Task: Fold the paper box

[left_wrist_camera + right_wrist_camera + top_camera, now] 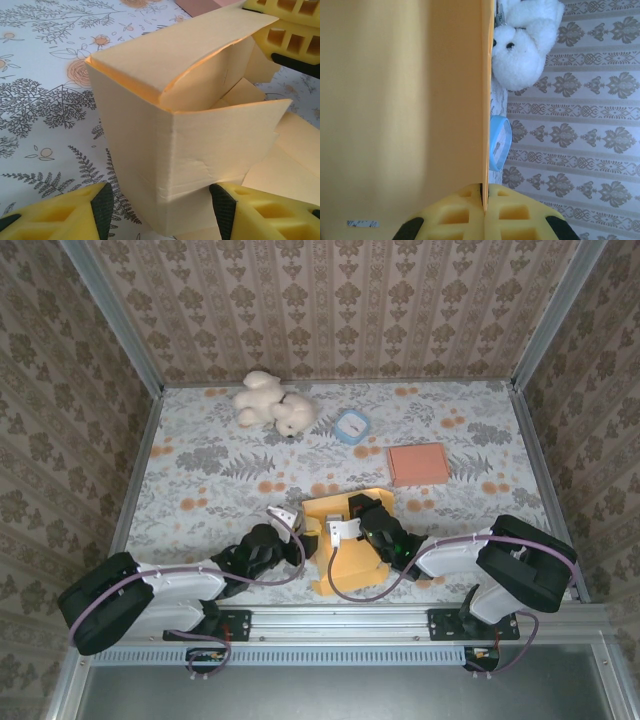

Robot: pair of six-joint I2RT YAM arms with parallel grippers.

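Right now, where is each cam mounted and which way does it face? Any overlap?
Top external: above and behind the robot, looking down on the table; both arms, left gripper and right gripper at the paper box.
Left wrist: low, facing the half-folded box across the table; own open fingers either side of its corner.
Right wrist: rolled sideways, facing the back wall along a box panel; own fingers pinching that panel's edge.
Shared: top and right wrist both catch the plush toy and blue tub.

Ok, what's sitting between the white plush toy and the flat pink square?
A small blue round container sits between the white plush toy and the flat pink square, apart from both; the top view shows it.
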